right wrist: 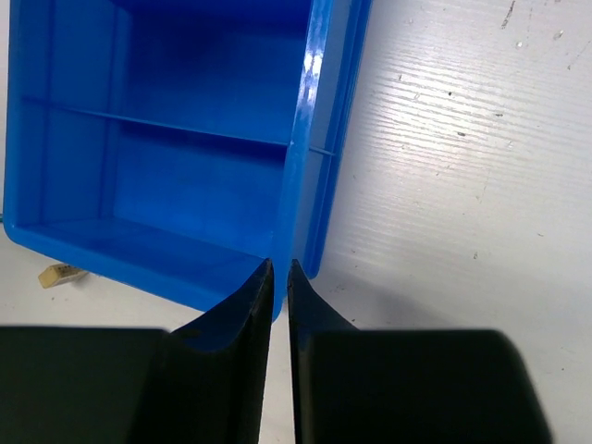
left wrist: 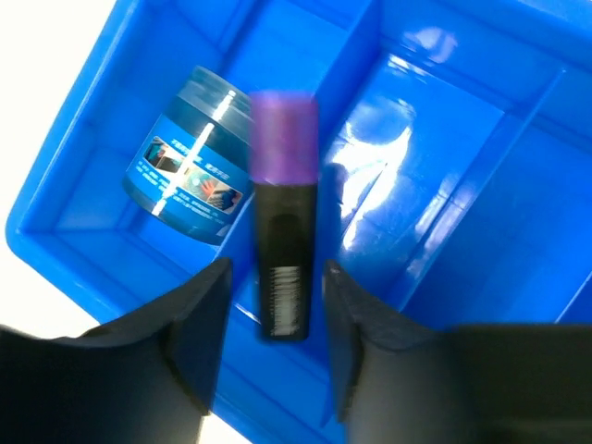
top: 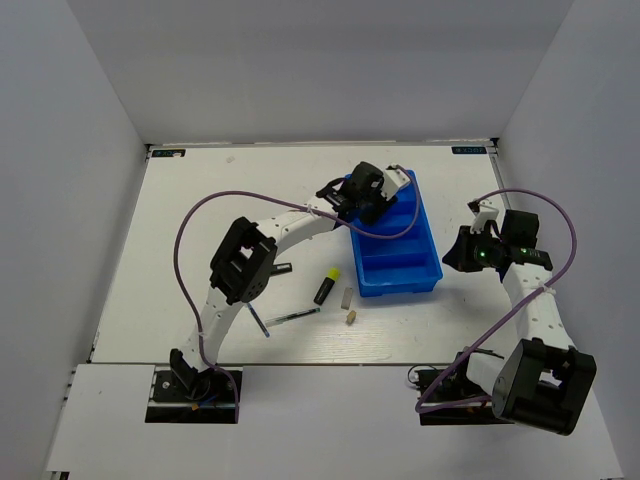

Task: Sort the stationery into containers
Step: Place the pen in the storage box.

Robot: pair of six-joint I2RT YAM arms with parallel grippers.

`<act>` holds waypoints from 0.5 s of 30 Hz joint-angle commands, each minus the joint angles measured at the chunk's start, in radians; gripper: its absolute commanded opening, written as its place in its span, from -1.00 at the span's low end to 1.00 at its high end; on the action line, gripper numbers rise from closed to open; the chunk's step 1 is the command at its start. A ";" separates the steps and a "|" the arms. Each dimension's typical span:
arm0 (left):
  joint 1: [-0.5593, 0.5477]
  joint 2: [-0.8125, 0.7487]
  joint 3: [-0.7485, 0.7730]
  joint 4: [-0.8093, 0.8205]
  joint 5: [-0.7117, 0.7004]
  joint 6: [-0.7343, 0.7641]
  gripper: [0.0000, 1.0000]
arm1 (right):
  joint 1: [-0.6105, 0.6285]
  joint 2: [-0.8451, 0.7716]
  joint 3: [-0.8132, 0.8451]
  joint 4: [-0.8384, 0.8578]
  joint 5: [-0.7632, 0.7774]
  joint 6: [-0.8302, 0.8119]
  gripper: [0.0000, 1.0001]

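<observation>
The blue tray [top: 400, 262] with long compartments lies right of the table's centre. My left gripper [top: 365, 198] hovers over its far end. In the left wrist view its jaws [left wrist: 276, 270] are open, and a blurred black highlighter with a purple end [left wrist: 283, 231] sits between them with a gap on each side, over the tray [left wrist: 444, 185]. A blue pack with a printed label [left wrist: 190, 171] lies in the neighbouring compartment. My right gripper [top: 456, 257] is shut and empty [right wrist: 281, 266], just off the tray's right rim [right wrist: 305, 139].
Loose on the table left of the tray lie a yellow-ended highlighter [top: 327, 286], a thin pen [top: 292, 316], a small grey eraser [top: 347, 297] and a tan piece [top: 351, 318] [right wrist: 60, 274]. A dark item [top: 283, 268] pokes out beside the left arm.
</observation>
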 commanded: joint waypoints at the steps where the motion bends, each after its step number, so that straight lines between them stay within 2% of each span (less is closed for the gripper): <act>1: 0.001 -0.024 -0.003 0.047 -0.028 -0.016 0.18 | -0.009 0.001 0.007 -0.012 -0.031 -0.014 -0.71; 3: 0.001 -0.027 0.006 0.048 -0.028 -0.024 0.31 | -0.012 0.001 0.006 -0.014 -0.036 -0.014 -0.71; 8: -0.001 -0.054 0.027 0.036 -0.034 -0.035 0.34 | -0.016 0.005 0.007 -0.017 -0.046 -0.017 -0.69; 10: -0.007 -0.071 0.026 0.029 -0.034 -0.050 0.04 | -0.018 -0.003 0.007 -0.018 -0.052 -0.026 -0.69; 11: -0.011 -0.120 0.023 0.022 -0.044 -0.059 -0.17 | -0.019 -0.005 0.007 -0.026 -0.060 -0.035 -0.61; 12: -0.020 -0.145 0.009 0.015 -0.051 -0.075 -0.64 | -0.016 -0.008 0.009 -0.029 -0.071 -0.061 -0.48; 13: -0.033 -0.171 -0.008 0.004 -0.089 -0.087 -0.83 | -0.012 -0.020 0.007 -0.037 -0.136 -0.108 -0.11; 14: -0.037 -0.265 -0.020 -0.028 -0.111 -0.127 -0.95 | -0.006 -0.025 0.013 -0.046 -0.166 -0.133 0.07; 15: -0.040 -0.303 -0.069 -0.048 -0.140 -0.191 -1.00 | 0.008 -0.035 0.016 -0.069 -0.280 -0.198 0.25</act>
